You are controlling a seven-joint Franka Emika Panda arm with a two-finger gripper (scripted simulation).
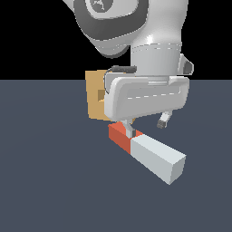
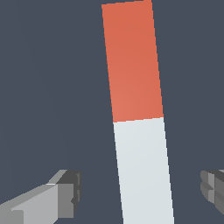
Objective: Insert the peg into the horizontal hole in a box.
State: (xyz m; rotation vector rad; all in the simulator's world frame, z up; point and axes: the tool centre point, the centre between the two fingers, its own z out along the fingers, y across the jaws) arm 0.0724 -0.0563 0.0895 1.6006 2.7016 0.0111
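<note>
The peg (image 1: pixel 147 152) lies flat on the dark floor, its red third (image 1: pixel 120 135) pointing toward the box and its pale part (image 2: pixel 143 170) toward the camera in the exterior view. The tan box (image 1: pixel 94 97) stands behind the arm, partly hidden by the hand, with the small dark hole (image 1: pixel 100 94) in its visible face. My gripper (image 1: pixel 147 127) hangs open over the peg near the red-white border. In the wrist view the gripper (image 2: pixel 140 190) has its two fingers (image 2: pixel 65 194) standing wide apart on either side of the pale part, touching nothing.
The dark grey floor (image 1: pixel 50 181) stretches all around. The arm's large white hand (image 1: pixel 145 97) covers the box's side on the exterior view's right.
</note>
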